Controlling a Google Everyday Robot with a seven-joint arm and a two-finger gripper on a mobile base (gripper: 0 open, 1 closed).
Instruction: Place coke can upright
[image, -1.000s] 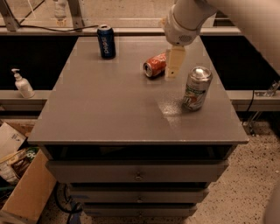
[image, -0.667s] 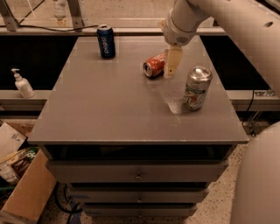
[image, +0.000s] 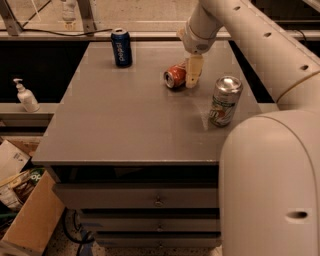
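a grey desk (image: 125, 125) with a smooth matte top fills the middle of the view. under its front edge sit stacked drawers (image: 158, 201) with small round knobs. beyond the far edge runs a pale horizontal rail (image: 75, 35), and behind it lies a lighter tan surface with metal frame legs (image: 10, 17) near the far left corner. left of the desk, a lower ledge carries a white pump bottle (image: 25, 96). by the front left corner stands an open cardboard box (image: 27, 220) on a speckled floor (image: 60, 245), with dark cables (image: 80, 232) beneath the drawers. the light is dim and warm. the gripper (image: 193, 80) hangs over the top near the far right corner.
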